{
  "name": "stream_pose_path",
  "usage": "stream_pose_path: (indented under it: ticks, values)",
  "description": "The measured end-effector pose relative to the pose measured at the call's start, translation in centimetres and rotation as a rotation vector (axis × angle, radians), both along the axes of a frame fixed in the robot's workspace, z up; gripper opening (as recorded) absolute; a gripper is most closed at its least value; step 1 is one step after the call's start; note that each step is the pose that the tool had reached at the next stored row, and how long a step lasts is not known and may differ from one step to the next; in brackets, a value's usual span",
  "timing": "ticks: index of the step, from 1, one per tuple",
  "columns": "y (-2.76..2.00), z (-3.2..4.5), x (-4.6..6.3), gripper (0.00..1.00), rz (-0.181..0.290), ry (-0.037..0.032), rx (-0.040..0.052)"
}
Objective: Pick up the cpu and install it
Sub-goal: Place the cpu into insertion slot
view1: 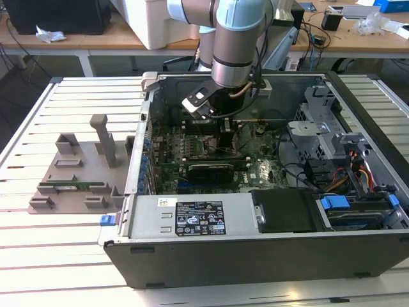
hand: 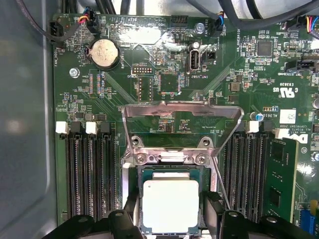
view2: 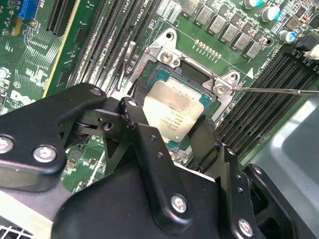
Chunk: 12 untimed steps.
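The cpu, lower centre of the first wrist view below the open retention frame, sits in the socket between part-open fingers; it is best kept flat, squared, never forced.

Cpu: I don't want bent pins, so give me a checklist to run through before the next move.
1. Load plate flipped open, off the socket: ok.
2. Cpu lined up within the socket: ok.
3. Cpu seated flat: cannot tell.
4. Gripper centred over cpu: ok.
5. Lever clear of cpu: ok.
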<state>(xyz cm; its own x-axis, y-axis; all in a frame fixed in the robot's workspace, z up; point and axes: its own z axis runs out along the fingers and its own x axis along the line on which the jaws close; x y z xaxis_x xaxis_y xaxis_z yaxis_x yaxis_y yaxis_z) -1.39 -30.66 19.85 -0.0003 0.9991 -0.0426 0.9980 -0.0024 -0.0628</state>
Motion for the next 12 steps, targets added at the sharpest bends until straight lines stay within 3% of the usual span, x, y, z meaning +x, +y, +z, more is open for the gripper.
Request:
stream_pose_path:
  ticks: [4, 5, 9, 10, 12]
  values:
    - [0.24, 1.81, 0.0, 0.61, 0.000, -0.0002, 0.0001]
    - [0.32, 2.22, 0.0, 0.54, 0.000, -0.0003, 0.0001]
    - [0.35, 2.31, -0.1, 0.29, 0.003, -0.0005, 0.0043]
    - [0.34, 2.20, -0.1, 0.24, 0.018, -0.0003, 0.0098]
    - [0.34, 2.05, -0.1, 0.18, 0.064, 0.0000, 0.0107]
